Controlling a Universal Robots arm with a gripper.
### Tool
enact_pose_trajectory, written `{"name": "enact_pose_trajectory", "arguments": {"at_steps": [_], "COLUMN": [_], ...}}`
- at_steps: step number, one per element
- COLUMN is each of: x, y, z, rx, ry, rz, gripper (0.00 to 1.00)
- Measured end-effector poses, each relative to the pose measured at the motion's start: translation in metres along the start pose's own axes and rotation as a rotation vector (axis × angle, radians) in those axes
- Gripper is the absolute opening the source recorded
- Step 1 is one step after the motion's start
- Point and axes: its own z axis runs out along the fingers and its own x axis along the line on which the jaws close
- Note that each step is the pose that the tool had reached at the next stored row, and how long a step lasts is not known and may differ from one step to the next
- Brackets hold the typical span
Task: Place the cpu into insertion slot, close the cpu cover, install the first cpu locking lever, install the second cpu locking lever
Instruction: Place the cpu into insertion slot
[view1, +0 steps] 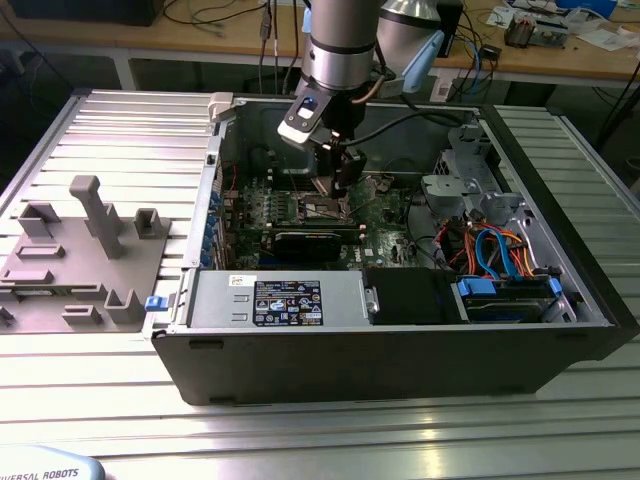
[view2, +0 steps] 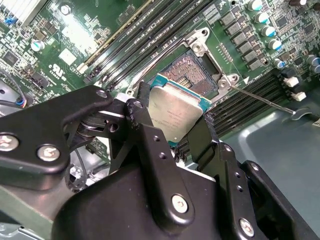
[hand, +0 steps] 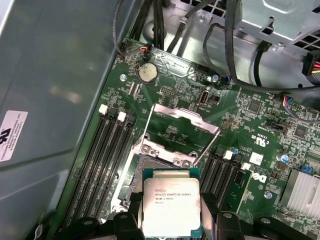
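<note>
Squeezing the cpu (hand: 171, 207) by two opposite edges in the gripper (view2: 174, 125), holding it flat and poised right over the bare insertion slot (view2: 192, 72), with the cpu cover (hand: 182, 114) tipped up out of the way to leave the seat unblocked.

cpu (hand: 171, 207): silver-grey square top, green edge; I see it raised just over the slot, not seated
insertion slot (view2: 194, 71): uncovered; contact field bare; silver rim
cpu cover (hand: 167, 151): swung up; standing open beside the slot
</note>
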Motion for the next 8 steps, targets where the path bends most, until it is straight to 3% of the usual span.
{"name": "enact_pose_trajectory", "arguments": {"at_steps": [8], "x": [0.0], "y": [0.0], "z": [0.0008], "rx": [0.001], "ry": [-0.0013], "rz": [0.058], "gripper": [0.54]}}
